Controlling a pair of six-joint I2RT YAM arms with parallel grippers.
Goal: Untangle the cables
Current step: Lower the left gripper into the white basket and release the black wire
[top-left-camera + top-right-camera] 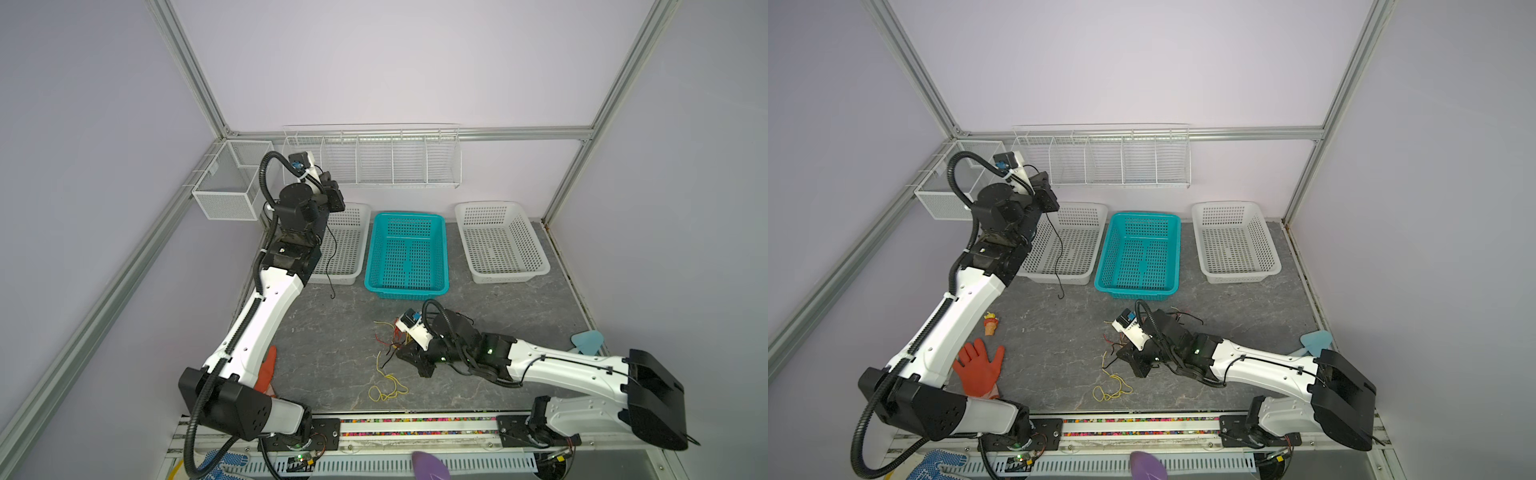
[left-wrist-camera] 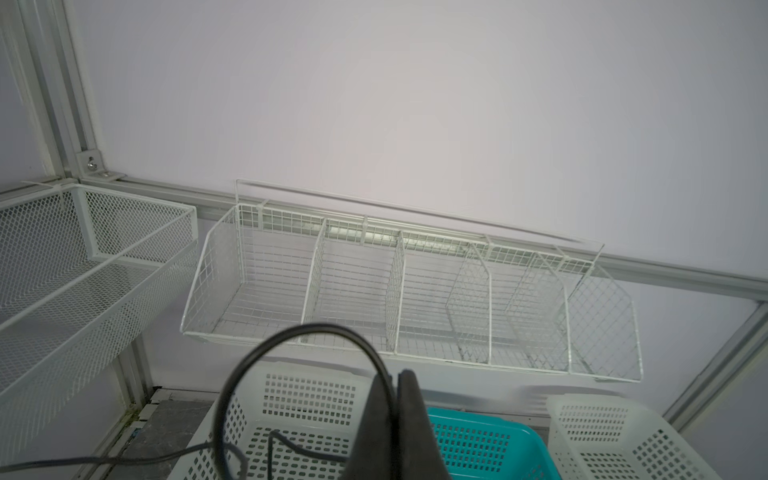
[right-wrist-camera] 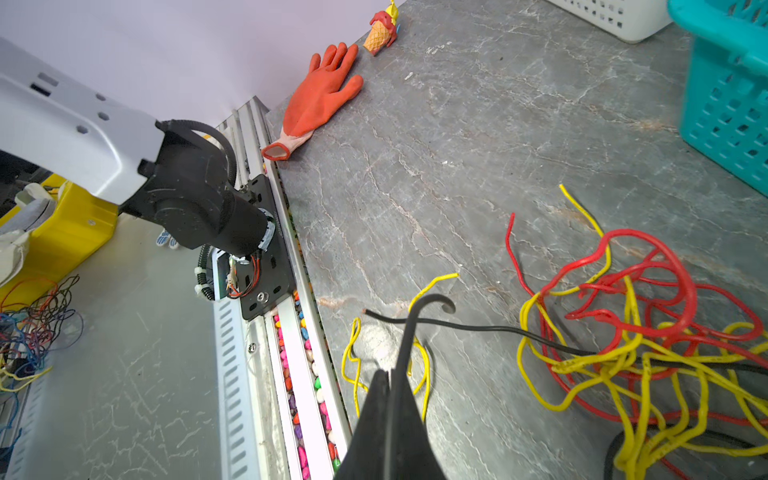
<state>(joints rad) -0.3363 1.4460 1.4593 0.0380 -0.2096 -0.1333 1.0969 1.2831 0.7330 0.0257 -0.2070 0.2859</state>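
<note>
On the grey table (image 1: 519,316) the work is split between 2 arms; the left gripper (image 2: 397,378) is raised above the left white basket (image 1: 353,216), jaws closed on 1 black cable (image 1: 330,266) that dangles clear past the basket's front, so 1 strand looks freed. The right gripper (image 3: 390,374) sits low beside the tangle (image 3: 623,332), jaws pressed together on the end of a 2nd black cable (image 3: 432,299). Most of the job is left, I judge: red and yellow strands are knotted together with black running through, and a yellow loop (image 1: 386,388) trails toward the robot's side; I cannot tell whether it is free.
</note>
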